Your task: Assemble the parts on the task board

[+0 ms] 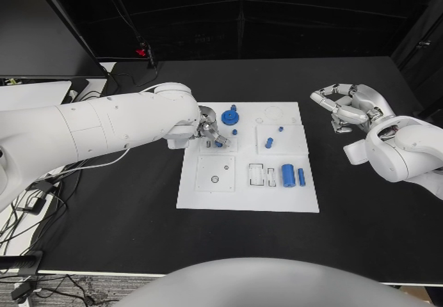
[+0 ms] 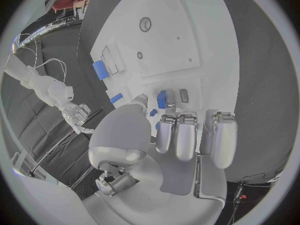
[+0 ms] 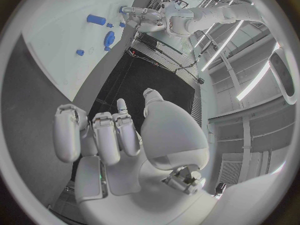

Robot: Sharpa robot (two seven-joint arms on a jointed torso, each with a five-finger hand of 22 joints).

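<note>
The left hand (image 1: 210, 132) hangs over the white board's (image 1: 248, 198) far left corner, fingers curled down around a small blue peg (image 2: 162, 99); whether it grips the peg cannot be told. The right hand (image 1: 346, 105) idles well apart, empty.

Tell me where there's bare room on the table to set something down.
Free: the black table right of the task board, the wide strip in front of it, and the stretch behind it. Crowded: the board's far left corner, where the left hand sits beside the blue gear.
</note>
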